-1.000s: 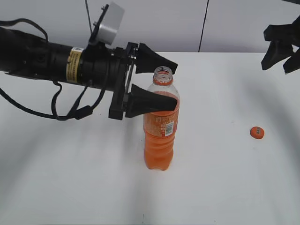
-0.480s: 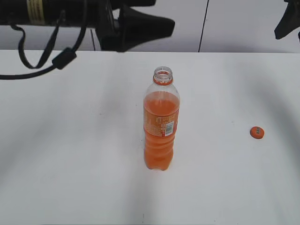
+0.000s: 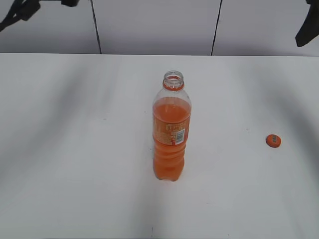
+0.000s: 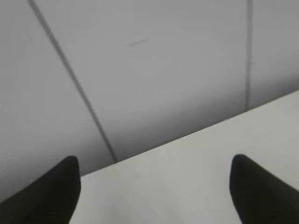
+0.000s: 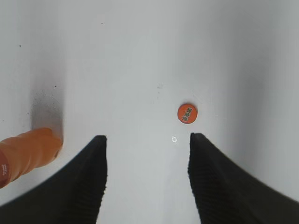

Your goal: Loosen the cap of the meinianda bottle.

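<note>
The left gripper is spread wide and empty, facing the desk's far edge. Mid-desk the bottle stands upright, open mouth up. The cap lies flat toward the right edge. The right gripper, spread and empty, looks down on the cap.

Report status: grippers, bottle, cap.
Left gripper and right gripper: jaws open, empty, raised. Bottle upright, neck bare. Cap off, lying on table to its right. Nothing in the way.
</note>
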You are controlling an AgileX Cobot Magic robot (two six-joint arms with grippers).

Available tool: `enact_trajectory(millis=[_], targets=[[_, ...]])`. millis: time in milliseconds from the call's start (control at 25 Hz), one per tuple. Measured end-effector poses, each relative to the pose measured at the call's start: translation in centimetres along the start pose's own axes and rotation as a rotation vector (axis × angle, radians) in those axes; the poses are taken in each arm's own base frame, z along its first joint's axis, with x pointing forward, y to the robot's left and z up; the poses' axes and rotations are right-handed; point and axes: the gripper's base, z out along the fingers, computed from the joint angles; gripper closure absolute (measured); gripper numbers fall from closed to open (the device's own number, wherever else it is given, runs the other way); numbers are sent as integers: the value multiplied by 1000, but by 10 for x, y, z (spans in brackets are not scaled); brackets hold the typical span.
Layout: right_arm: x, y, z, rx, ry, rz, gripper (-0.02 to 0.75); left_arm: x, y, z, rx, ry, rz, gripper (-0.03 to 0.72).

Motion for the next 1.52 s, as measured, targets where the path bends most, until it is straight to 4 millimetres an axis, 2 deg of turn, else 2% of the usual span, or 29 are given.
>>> enact_trajectory(millis=[200,520,760,960,1040,1200,1320,1520], targets=[[1,1,-2,0,-5,-2,320,29,15,8,-209,221,-143,97],[1,-1,-3,23,-4,-11,320,64,3,0,-110,611,-263,97],[11,-1,-21,68,-33,-35,320,90,36,-17,-173,911,-349,97],[47,1,-28,78,-5,-33,320,95,52,-40,-205,1066,-334,100],[67,1,-28,78,19,-29,320,90,54,-52,-211,1098,-325,101],[113,3,-33,82,41,-26,320,74,55,-84,-211,1054,-343,101],[147,5,-39,83,27,-29,320,69,52,-118,-205,992,-364,101],[199,9,-51,87,-42,-44,320,77,45,-183,-200,873,-391,101]])
